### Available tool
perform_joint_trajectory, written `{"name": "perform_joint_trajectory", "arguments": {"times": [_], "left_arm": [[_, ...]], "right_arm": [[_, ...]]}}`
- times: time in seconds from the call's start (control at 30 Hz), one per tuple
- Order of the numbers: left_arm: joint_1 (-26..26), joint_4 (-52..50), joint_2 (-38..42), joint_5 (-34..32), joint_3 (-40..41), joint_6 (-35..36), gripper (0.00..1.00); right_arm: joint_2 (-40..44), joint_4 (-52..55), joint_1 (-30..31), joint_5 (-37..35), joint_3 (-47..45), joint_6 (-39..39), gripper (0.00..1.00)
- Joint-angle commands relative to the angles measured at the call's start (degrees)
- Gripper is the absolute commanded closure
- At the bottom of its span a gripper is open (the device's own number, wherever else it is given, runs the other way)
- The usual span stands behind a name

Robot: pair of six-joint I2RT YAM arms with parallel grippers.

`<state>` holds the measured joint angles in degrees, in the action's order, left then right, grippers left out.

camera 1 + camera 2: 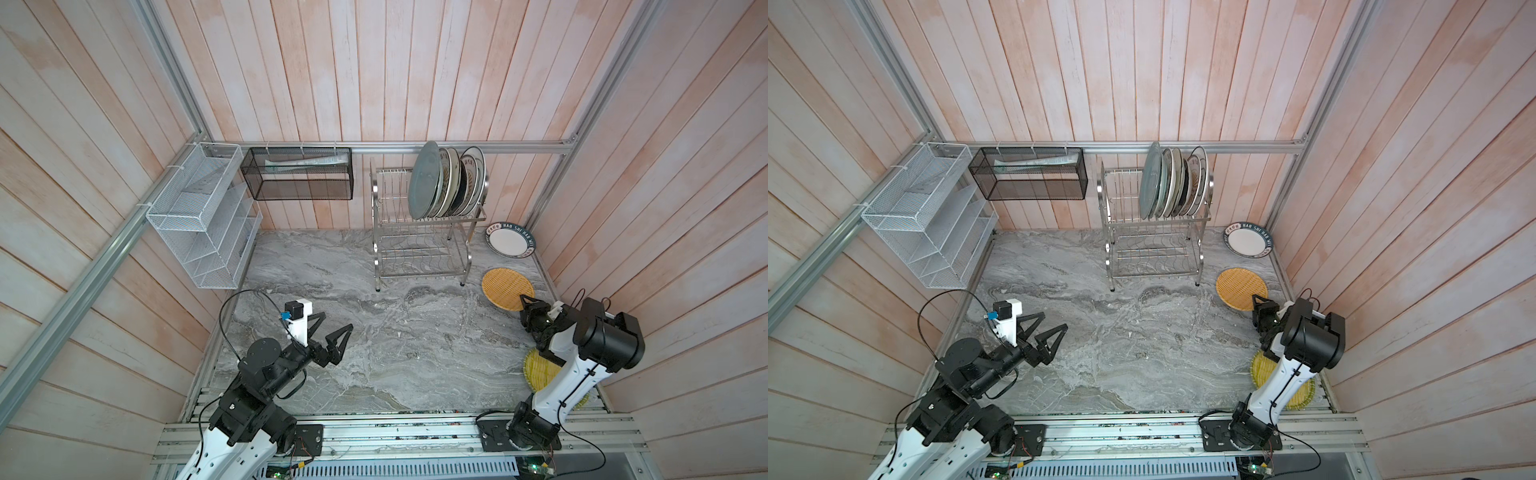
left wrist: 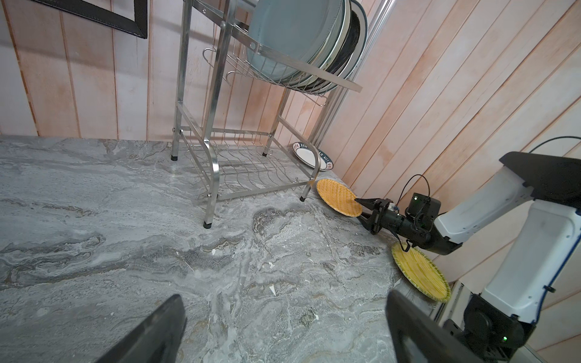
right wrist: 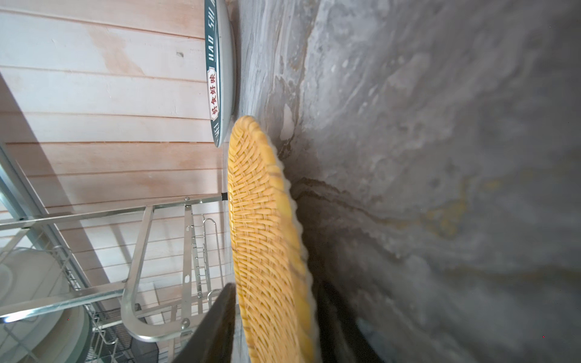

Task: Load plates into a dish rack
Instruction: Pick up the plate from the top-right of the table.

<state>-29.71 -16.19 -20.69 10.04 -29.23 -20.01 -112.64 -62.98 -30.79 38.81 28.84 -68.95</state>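
Round orange woven-look plate (image 1: pixel 505 287): lies on the grey marble-pattern tabletop (image 1: pixel 374 332), just beside the near right leg of the two-tier stainless-steel wire dish rack (image 1: pixel 420 248).

My right gripper (image 2: pixel 361 208) straddles the plate's near rim, one finger above and one beneath, jaws partway in. I cannot tell whether the pads bite yet.

To do this well, I judge:
- seat the rim deep before lifting
- raise slowly
- turn the plate on edge clear of the rack leg
- then choose a slot

The upper tier holds a row of upright plates (image 1: pixel 451 183) at its right end. There are free slots to their left, and the lower tier is bare.

My left gripper (image 1: pixel 336 322): spread wide, holding nothing, hanging over the marble.

Also on the tabletop:
- a white plate with dark lettered rim (image 1: pixel 510 240) in the far right corner
- a yellow woven plate (image 1: pixel 540 371) partly under my right arm

Pinkish plank walls (image 1: pixel 374 62) close three sides. A white mesh organiser (image 1: pixel 199 224) and a black mesh basket (image 1: pixel 297 172) hang at far left.
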Motion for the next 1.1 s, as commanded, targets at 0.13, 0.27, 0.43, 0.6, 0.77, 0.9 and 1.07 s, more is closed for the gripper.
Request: {"name": "perform_joint_trajectory", "arguments": {"times": [0.13, 0.27, 0.43, 0.6, 0.77, 0.9, 1.07], "left_arm": [[0.6, 1.25, -0.44, 0.5, -0.65, -0.33, 0.0], [0.64, 1.42, -0.56, 0.41, -0.5, -0.36, 0.0], [0.71, 1.69, -0.84, 0.31, -0.49, -0.51, 0.0], [0.8, 1.49, -1.36, -0.3, -0.99, -1.64, 0.0], [0.89, 1.89, -0.73, -1.53, -1.13, -1.52, 0.0], [0.89, 2.86, 1.1, -2.33, -0.79, -2.38, 0.0], [0.89, 1.81, 1.95, -5.29, -1.91, -3.68, 0.0]], "right_arm": [[-2.41, 3.89, 0.54, -2.7, 0.16, -0.42, 0.76], [-2.01, 2.87, 0.64, -2.57, -0.2, -0.57, 0.9], [1.11, 2.17, 0.64, -2.64, -1.66, -0.73, 1.0], [10.36, 8.68, 0.63, -4.27, -3.63, -0.06, 1.0], [23.55, 22.71, 0.64, -7.54, -4.67, 3.12, 1.0], [32.19, 35.03, 0.64, -8.7, -3.61, 6.01, 1.0], [41.31, 53.05, 0.76, -9.14, -0.15, 9.96, 1.0]]}}
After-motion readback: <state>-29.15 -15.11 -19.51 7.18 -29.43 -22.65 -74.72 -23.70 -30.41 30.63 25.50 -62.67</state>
